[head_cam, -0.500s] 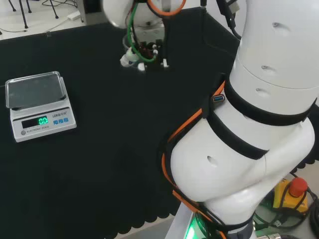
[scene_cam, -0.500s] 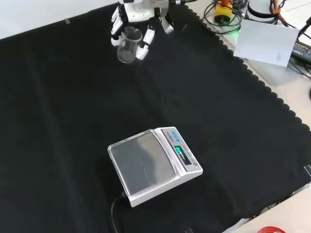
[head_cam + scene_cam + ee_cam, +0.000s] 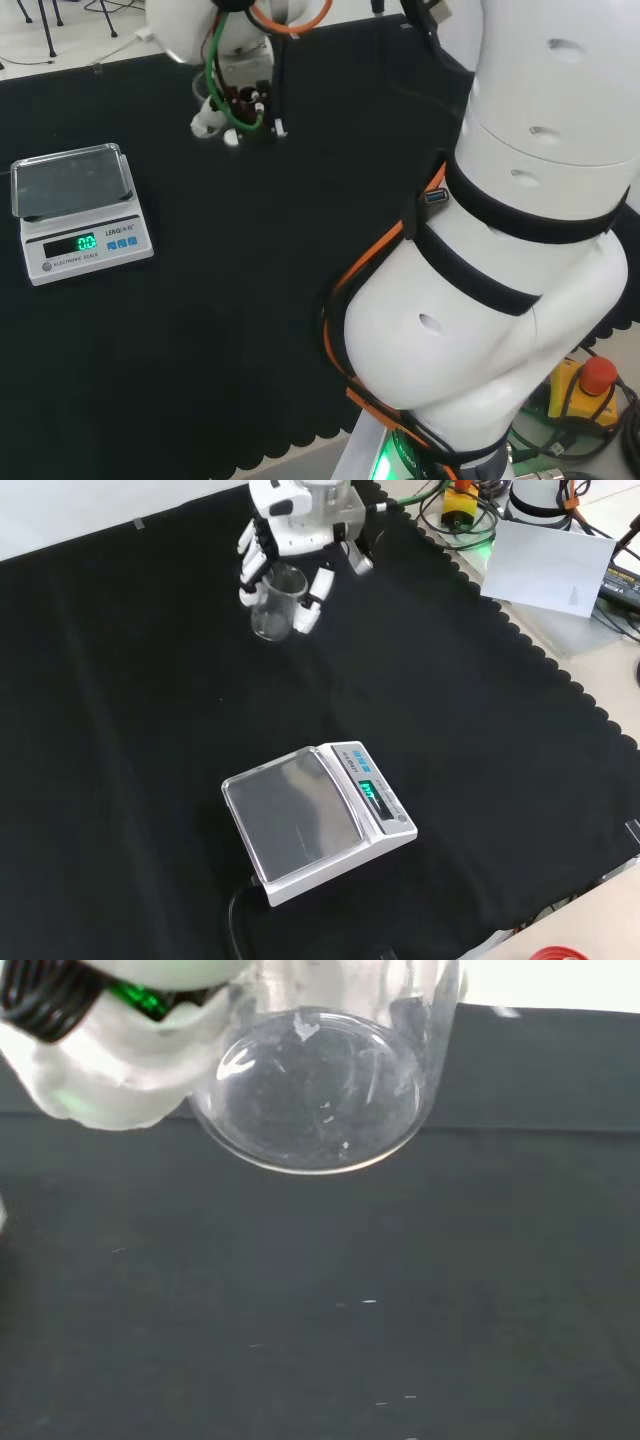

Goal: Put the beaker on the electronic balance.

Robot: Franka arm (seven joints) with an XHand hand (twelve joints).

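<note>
Head view: the robot hand is hanging near the far edge of the black-clothed table, to the left of the arm's large white links. Green and orange cables are running down to it. The electronic balance is sitting at the left side of the view, well apart from the robot hand, its pan bare and its display glowing green. The glass itself is too hard to make out from here.

Front view: the robot hand is coming in from the top of the view, its fingers curling round a clear beaker and grasping it on both sides. The beaker is hanging upright and open end up. Whether its base is touching the cloth cannot be told here. The balance is lying lower in the view, well apart from the beaker, with a black cord leaving its near corner.

Wrist view: the beaker's round base is showing close up, looking empty, with black cloth behind it. A blurred white part of the robot hand is pressing against the glass wall.
</note>
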